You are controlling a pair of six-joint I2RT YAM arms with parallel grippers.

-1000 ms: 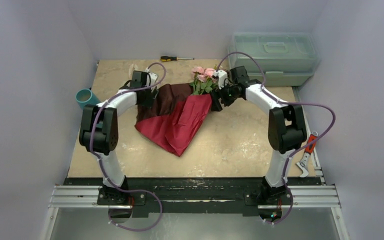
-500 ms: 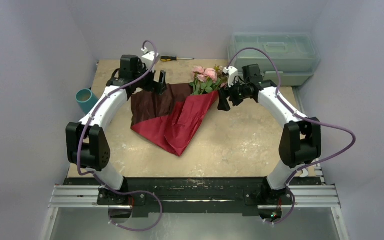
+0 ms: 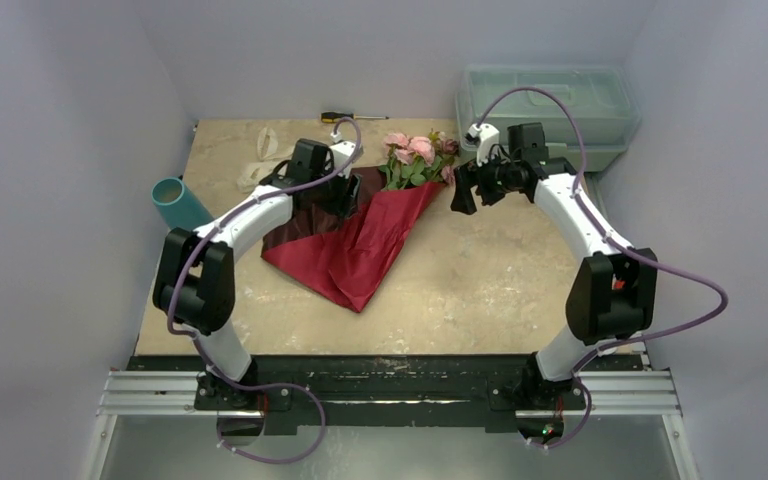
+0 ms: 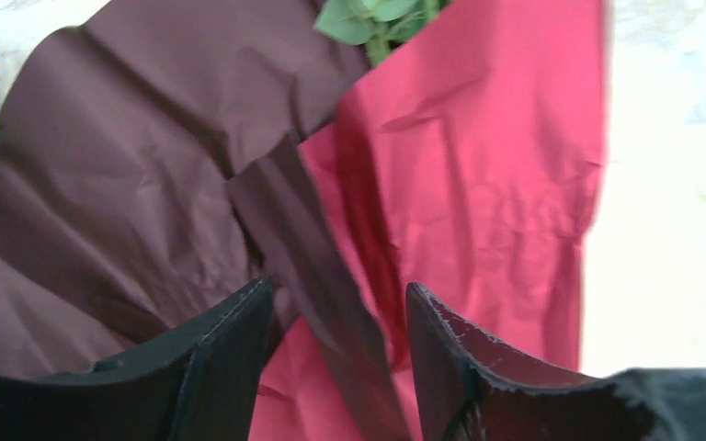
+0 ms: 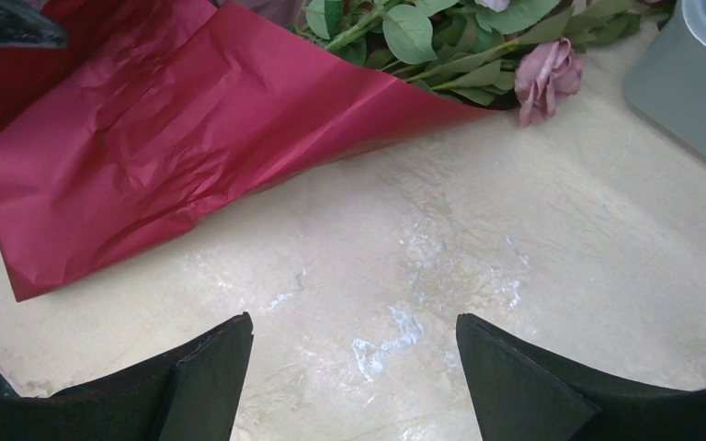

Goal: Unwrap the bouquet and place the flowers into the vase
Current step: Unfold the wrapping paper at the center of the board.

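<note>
The paper (image 3: 360, 245) hides the flowers' (image 3: 415, 150) stems; left tool (image 4: 338, 285) gapes astride a fold, right tool (image 5: 353, 319) gapes over the table (image 5: 478, 211).

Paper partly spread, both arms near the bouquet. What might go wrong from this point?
1. The left gripper straddles a fold of the wrapping paper while the right gripper hangs open over bare table. Nothing pins the flowers, so pulling the paper may drag them along.
2. The vase sits at the table's left edge and looks small against the bunch. It may tip when the stems go in.
</note>
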